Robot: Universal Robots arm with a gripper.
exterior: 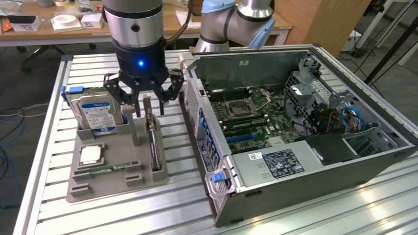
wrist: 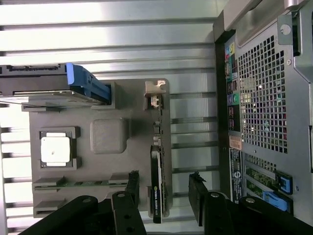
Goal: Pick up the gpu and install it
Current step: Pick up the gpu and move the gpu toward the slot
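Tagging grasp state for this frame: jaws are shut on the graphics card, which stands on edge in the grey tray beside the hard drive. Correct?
No: the jaws are open, one on either side of the graphics card, with gaps showing in the wrist view. The rest holds: it stands on edge in the grey tray beside the hard drive.
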